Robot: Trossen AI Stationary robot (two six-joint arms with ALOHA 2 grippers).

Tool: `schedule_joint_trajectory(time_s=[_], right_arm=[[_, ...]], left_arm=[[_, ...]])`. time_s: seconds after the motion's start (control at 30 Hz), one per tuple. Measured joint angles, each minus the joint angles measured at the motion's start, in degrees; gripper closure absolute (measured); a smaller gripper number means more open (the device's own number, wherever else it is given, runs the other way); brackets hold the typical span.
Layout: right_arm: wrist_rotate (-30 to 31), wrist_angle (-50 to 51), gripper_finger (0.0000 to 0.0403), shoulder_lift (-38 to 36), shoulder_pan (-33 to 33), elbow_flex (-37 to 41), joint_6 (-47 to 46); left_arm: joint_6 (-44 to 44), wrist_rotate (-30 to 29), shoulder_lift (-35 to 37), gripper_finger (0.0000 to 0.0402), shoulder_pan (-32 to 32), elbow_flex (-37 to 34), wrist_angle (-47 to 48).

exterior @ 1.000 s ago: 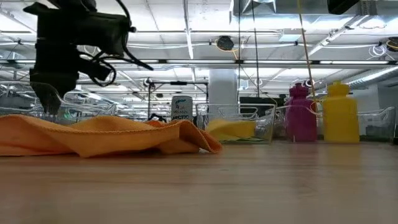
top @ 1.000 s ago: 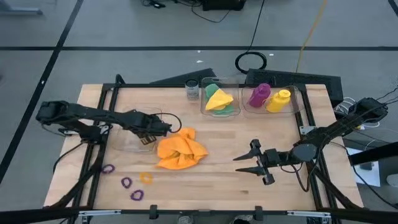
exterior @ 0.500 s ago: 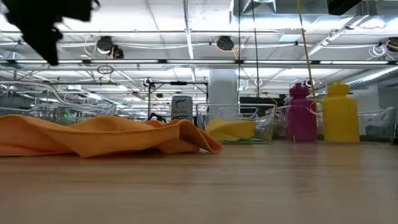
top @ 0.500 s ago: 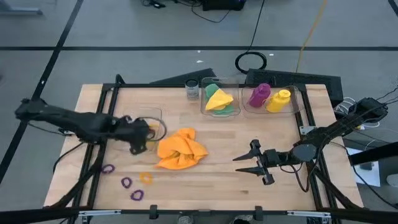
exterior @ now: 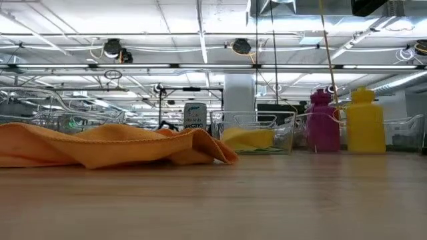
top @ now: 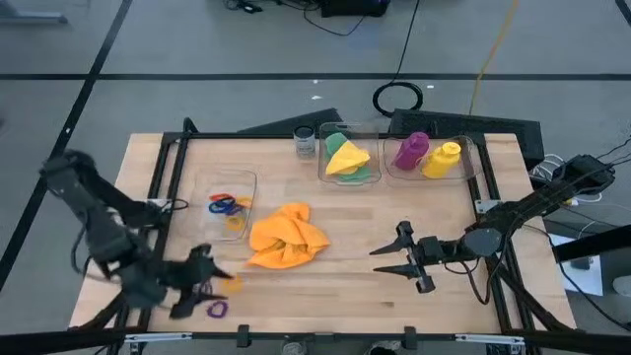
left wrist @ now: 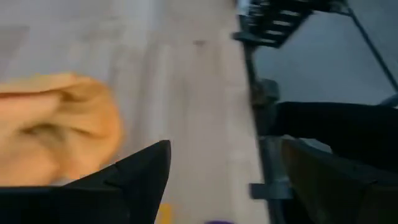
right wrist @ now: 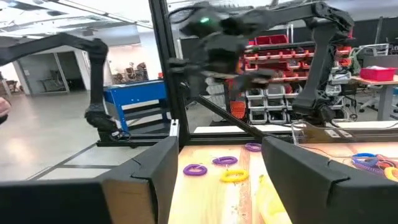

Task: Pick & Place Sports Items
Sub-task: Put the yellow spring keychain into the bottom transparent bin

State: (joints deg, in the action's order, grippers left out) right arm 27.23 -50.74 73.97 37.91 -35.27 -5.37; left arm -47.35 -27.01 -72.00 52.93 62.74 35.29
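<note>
- Left gripper (top: 202, 286) high over the rings at the table's near left, fingers spread, holding nothing; blurred in its own wrist view.
- Right gripper (top: 394, 258) waits open, empty, near right.
- Orange cloth (top: 286, 237) mid-table.
- Rings (top: 217, 309) partly hidden overhead; right wrist view shows purple and yellow ones.
- Low view shows neither gripper.

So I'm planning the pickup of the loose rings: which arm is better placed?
Left. Its end effector hovers open high above the rings; the right end effector waits open beyond the orange cloth.
</note>
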Motion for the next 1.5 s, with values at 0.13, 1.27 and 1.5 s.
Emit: schedule_joint_trajectory(time_s=[0.13,1.27,1.5], right_arm=[[0.01,0.00,0.0234,0.01,0.00,0.00,-0.45],[0.01,0.46,0.0234,-0.01,0.00,0.02,-1.05],[0.01,0.47,0.0234,0.01,0.00,0.02,-1.05]], left_arm=[[-5.48,-1.46,-5.66,0.0147,4.43,0.00,-1.98],[-24.87,9.58,-29.95,0.0147,3.21,0.00,17.56],[-25.44,12.20,-29.93,0.0147,3.43,0.00,18.23]])
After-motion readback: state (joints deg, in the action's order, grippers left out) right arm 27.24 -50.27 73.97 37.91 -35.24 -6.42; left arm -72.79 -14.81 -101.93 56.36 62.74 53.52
